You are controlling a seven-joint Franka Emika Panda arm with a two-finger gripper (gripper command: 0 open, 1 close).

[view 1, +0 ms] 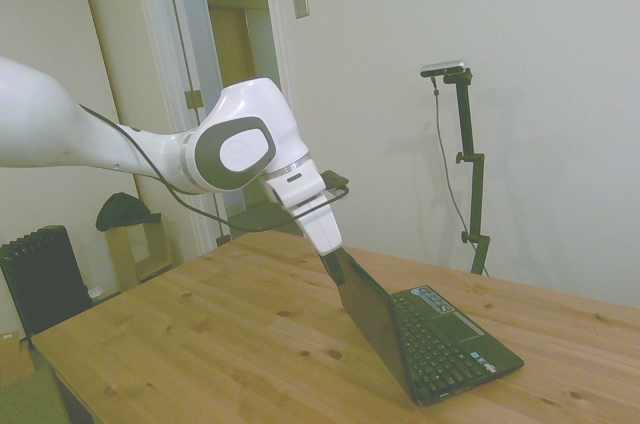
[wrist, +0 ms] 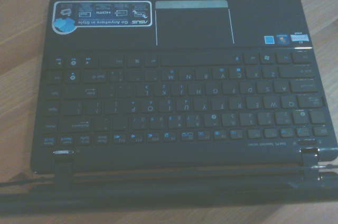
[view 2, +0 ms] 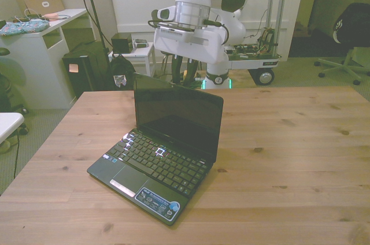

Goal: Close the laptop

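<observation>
Laptop (view 2: 167,152) open on the wooden table (view 2: 289,158), toward the front view's left, screen dark, lid tilted back past upright, my gripper (view 1: 333,252) at the lid's top edge from behind, finger state indeterminable.

The laptop (view 2: 165,152) is black all over: glossy dark screen, black keys with pale lettering, a bluish sticker (wrist: 102,14) with white print on its palm rest. My arm (view 1: 240,149) is white with grey joint caps. The worktop (view 2: 289,158) is light knotty pine.
</observation>
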